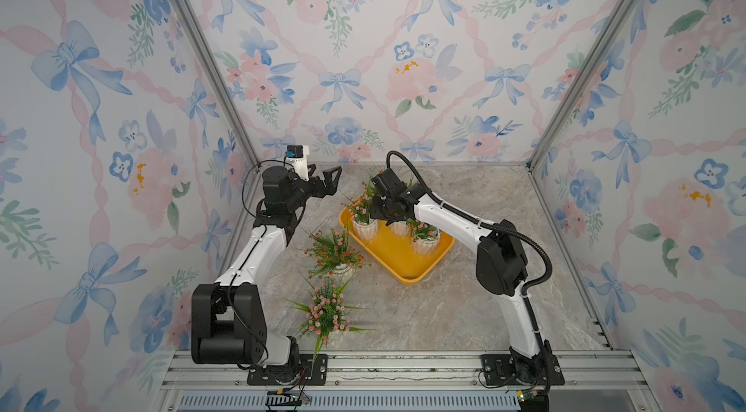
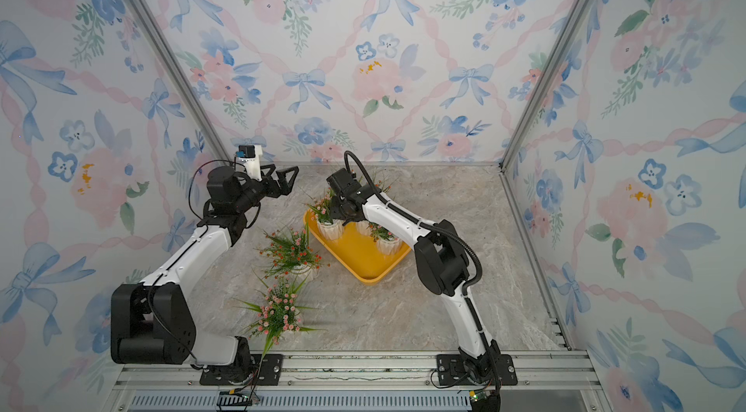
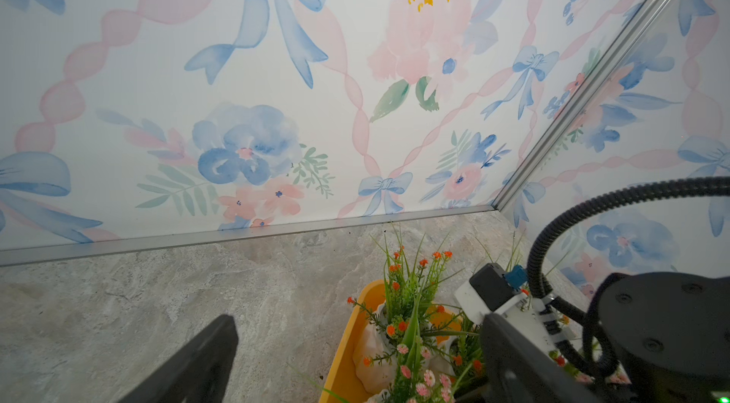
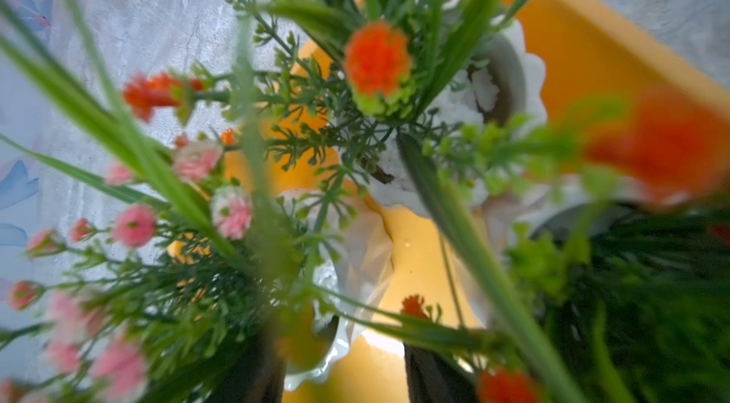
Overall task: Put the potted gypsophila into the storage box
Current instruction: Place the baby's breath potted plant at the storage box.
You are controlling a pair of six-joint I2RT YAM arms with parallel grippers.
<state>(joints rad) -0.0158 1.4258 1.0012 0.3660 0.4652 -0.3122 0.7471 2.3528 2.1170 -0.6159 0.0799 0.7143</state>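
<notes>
carefully, since the right jaws stand parted loosely round a potted gypsophila (image 4: 332, 349) in the storage box (image 1: 403, 278), they should rise straight up so no stems snag, while the left jaws hang wide above the table (image 1: 444, 309).

Storage box (image 1: 403, 264): yellow-orange, shallow, set diagonally mid-rear on the worktop. Upright white ribbed pots inside: pink-flowered pot (image 1: 364, 228), second pot (image 1: 424, 243), third pot (image 1: 399, 228) partly hidden between them. Outside, toward the worktop's left edge: orange-red plant (image 1: 334, 251) just beside the box; pink plant (image 1: 326, 312) near the front edge.
</notes>
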